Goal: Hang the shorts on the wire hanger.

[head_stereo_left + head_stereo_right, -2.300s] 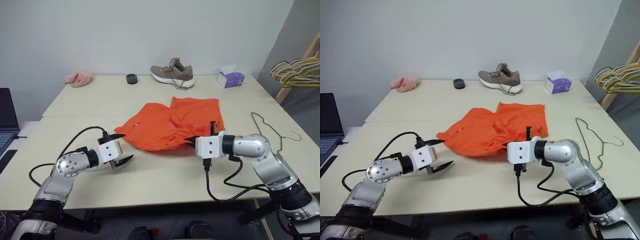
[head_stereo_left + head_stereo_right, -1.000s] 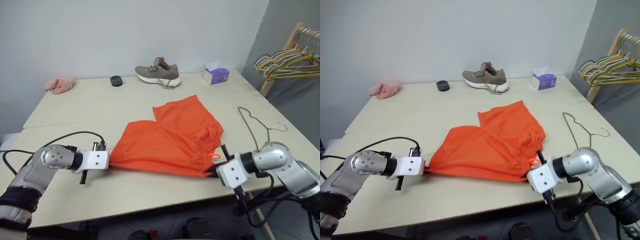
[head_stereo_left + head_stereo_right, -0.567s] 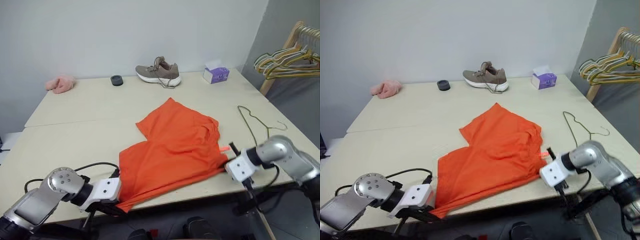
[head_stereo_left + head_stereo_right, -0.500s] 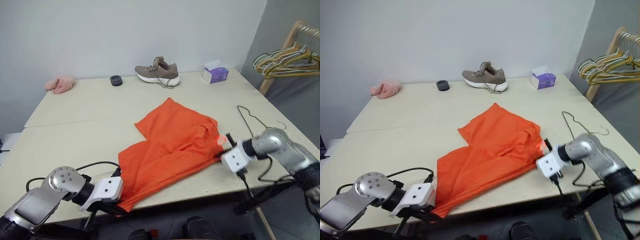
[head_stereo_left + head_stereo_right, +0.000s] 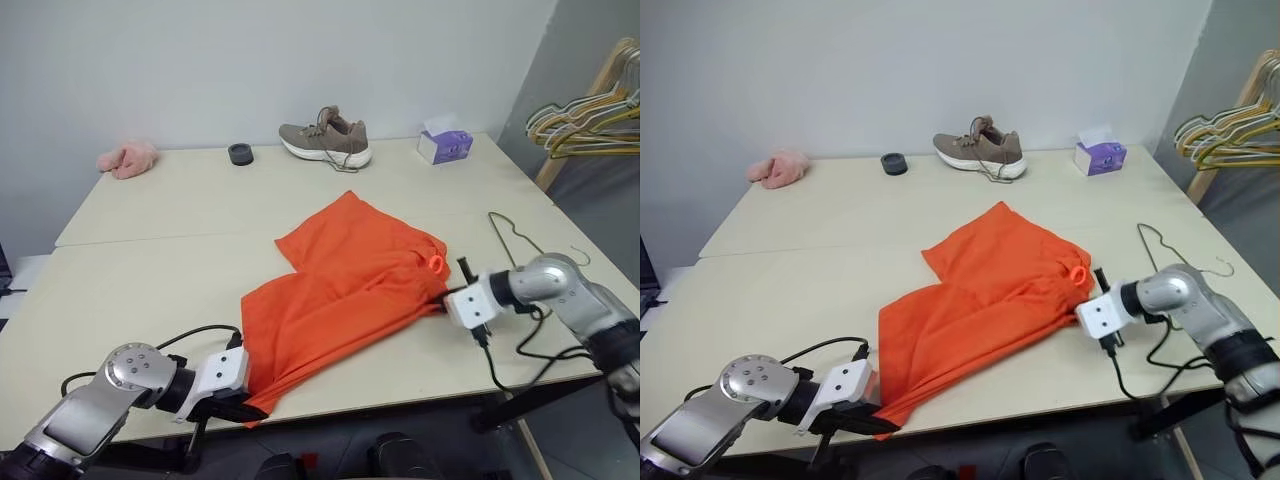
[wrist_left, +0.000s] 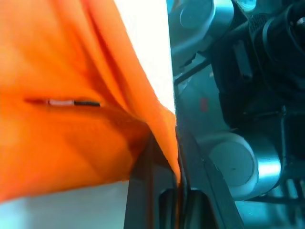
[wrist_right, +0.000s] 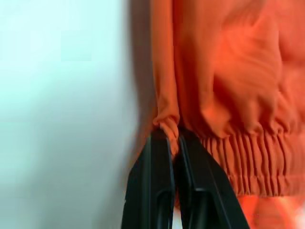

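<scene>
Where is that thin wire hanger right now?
The wire hanger lies flat on the table near its right edge, just beyond the right gripper and right of the orange shorts.

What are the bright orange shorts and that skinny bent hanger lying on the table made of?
The bright orange shorts look like thin, soft woven fabric, matte: they crumple into folds, and the waistband is gathered into tiny ridges, probably elastic. The thin olive-grey wire hanger looks like bare metal wire: one skinny line bent into a triangle with a curved hook. Its exact metal can't be told.
</scene>
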Motion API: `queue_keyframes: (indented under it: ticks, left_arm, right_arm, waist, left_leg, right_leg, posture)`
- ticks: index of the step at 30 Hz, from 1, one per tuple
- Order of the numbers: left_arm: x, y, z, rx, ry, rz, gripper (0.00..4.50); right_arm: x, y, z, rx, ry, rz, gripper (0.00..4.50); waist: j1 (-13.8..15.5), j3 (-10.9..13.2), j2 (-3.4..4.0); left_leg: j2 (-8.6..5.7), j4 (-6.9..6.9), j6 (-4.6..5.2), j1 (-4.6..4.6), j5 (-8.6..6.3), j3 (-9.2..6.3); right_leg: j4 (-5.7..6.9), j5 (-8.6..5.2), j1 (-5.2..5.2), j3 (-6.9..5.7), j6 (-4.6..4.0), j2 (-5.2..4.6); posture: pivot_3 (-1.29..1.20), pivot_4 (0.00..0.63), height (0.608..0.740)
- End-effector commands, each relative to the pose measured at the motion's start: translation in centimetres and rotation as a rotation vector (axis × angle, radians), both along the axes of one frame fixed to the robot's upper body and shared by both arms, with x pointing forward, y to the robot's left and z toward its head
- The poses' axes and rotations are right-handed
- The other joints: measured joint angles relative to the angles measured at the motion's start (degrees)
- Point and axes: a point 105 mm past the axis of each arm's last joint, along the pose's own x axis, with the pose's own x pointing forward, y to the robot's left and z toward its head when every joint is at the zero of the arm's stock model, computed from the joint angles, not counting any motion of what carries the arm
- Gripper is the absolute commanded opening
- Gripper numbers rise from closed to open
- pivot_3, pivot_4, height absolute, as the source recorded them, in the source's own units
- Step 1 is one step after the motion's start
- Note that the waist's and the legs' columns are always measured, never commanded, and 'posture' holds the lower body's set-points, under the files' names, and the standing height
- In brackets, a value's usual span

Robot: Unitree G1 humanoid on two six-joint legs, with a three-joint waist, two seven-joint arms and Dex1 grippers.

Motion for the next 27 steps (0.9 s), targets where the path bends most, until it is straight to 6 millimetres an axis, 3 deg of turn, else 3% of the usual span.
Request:
queue_keyframes:
  ticks: [1,2,4,6,8,10,12,14,15,17,19,21,23,25,27]
  left_arm:
    - [7.2,0.1,3.8,-0.087,-0.239,0.17,0.02]
    - [9.0,-0.2,4.7,-0.11,-0.297,0.206,0.02]
    - [15.4,-1.5,8.0,-0.181,-0.516,0.357,0.02]
    - [19.2,-2.3,10.6,-0.219,-0.638,0.454,0.02]
    - [23.6,-2.6,14.6,-0.251,-0.795,0.618,0.02]
    - [27.0,-2.0,19.5,-0.307,-0.915,0.832,0.02]
    - [28.4,-0.7,23.9,-0.36,-1.011,0.993,0.02]
    - [28.4,0.8,28.1,-0.415,-1.117,1.097,0.02]
    - [27.9,1.6,30.6,-0.433,-1.199,1.133,0.02]
    - [25.7,2.4,36.7,-0.373,-1.526,1.076,0.02]
    - [23.3,1.7,40.5,-0.266,-1.818,0.922,0.02]
    - [21.9,0.8,41.4,-0.129,-2.004,0.745,0.02]
    - [22.0,-0.1,39.5,-0.021,-2.036,0.576,0.02]
    - [23.0,-0.3,35.2,0.058,-1.918,0.457,0.02]
    - [23.9,0.1,28.9,0.123,-1.692,0.377,0.02]
  right_arm:
    - [1.7,0.5,5.4,0.186,0.124,-0.188,0.0]
    - [2.6,0.8,6.2,0.23,0.137,-0.231,0.0]
    - [7.4,1.3,8.5,0.327,0.022,-0.367,0.0]
    - [10.4,1.6,10.1,0.357,-0.082,-0.438,0.0]
    - [14.3,2.0,13.1,0.315,-0.362,-0.514,0.0]
    - [17.1,3.1,17.4,0.254,-0.704,-0.544,0.0]
    - [17.9,4.9,21.6,0.209,-1.009,-0.501,0.0]
    - [17.7,6.7,25.0,0.202,-1.231,-0.43,0.0]
    - [17.3,7.6,26.6,0.219,-1.324,-0.396,0.0]
    - [15.8,9.5,30.3,0.317,-1.49,-0.322,0.0]
    - [14.4,10.5,32.1,0.404,-1.589,-0.248,0.0]
    - [13.7,10.8,32.2,0.449,-1.631,-0.189,0.0]
    - [13.6,10.9,30.4,0.464,-1.609,-0.126,0.0]
    - [13.9,10.8,27.1,0.44,-1.548,-0.059,0.0]
    - [14.1,10.6,22.7,0.385,-1.44,0.01,0.0]
  waist:
    - [0.2,0.1,0.06]
    - [0.3,0.2,-0.01]
    - [0.1,0.3,-0.32]
    - [0.0,0.1,-0.5]
    - [-0.2,0.1,-0.47]
    - [-0.3,0.1,-0.48]
    - [-1.2,0.0,-0.43]
    - [-2.2,-0.1,-0.39]
    - [-2.5,-0.1,-0.39]
    - [-3.2,-0.1,-0.4]
    - [-3.7,-0.1,-0.4]
    - [-3.7,-0.1,-0.39]
    - [-3.4,-0.1,-0.36]
    - [-2.8,-0.2,-0.24]
    - [-2.4,-0.3,-0.14]
  left_leg:
    - [0.02,0.04,0.03,0.05,0.03,-0.01]
    - [0.02,0.08,0.1,0.14,0.08,0.0]
    - [0.01,0.11,0.41,0.37,0.29,-0.01]
    - [-0.1,0.1,0.58,0.48,0.45,0.0]
    - [-0.05,0.13,0.27,0.59,0.79,0.01]
    - [-0.16,0.13,0.25,0.09,0.79,0.08]
    - [-0.19,0.1,0.04,-1.22,0.92,0.12]
    - [-0.19,0.06,-0.47,-2.45,1.21,0.22]
    - [-0.17,-0.02,-0.51,-2.92,1.23,0.25]
    - [-0.13,-0.11,-0.58,-3.23,1.21,0.42]
    - [-0.09,-0.41,-0.6,-3.27,1.19,0.42]
    - [-0.11,-0.95,-0.73,-3.27,1.27,0.4]
    - [-0.12,-1.1,-0.74,-3.23,1.27,0.38]
    - [-0.19,-1.03,-0.71,-3.04,1.27,0.39]
    - [-0.31,-0.84,-0.41,-2.54,1.2,0.43]
  right_leg:
    - [0.0,0.0,0.03,0.0,-0.01,0.02]
    - [0.04,0.05,0.12,-0.01,-0.03,0.03]
    - [-0.05,0.29,0.28,-0.02,-0.21,0.07]
    - [-0.16,0.75,0.4,-0.13,-0.08,0.21]
    - [-0.09,0.92,0.45,-0.11,0.28,0.27]
    - [0.02,1.08,-0.07,-0.04,0.15,0.27]
    - [0.11,1.25,-1.47,0.08,0.3,0.09]
    - [0.22,1.26,-2.82,0.12,0.33,-0.04]
    - [0.41,1.25,-3.32,0.12,0.35,-0.04]
    - [0.59,1.22,-3.96,0.07,0.4,-0.16]
    - [0.56,1.19,-4.2,0.04,0.41,-0.16]
    - [0.43,1.19,-4.3,0.04,0.41,-0.17]
    - [0.41,1.18,-4.21,0.04,0.41,-0.16]
    - [0.0,1.1,-3.79,0.01,0.37,-0.11]
    - [0.02,1.07,-3.21,-0.01,0.41,0.04]
  posture:
    - [-0.15,0.033,0.74]
    - [-0.15,0.031,0.74]
    - [-0.15,0.025,0.74]
    - [-0.15,0.023,0.74]
    - [-0.16,0.017,0.74]
    - [-0.15,0.009,0.74]
    - [-0.15,0.003,0.74]
    - [-0.15,0.001,0.74]
    - [-0.15,0.0,0.74]
    - [-0.15,0.002,0.74]
    - [-0.15,0.006,0.74]
    - [-0.14,0.008,0.74]
    - [-0.14,0.011,0.74]
    - [-0.13,0.016,0.74]
    - [-0.13,0.016,0.74]
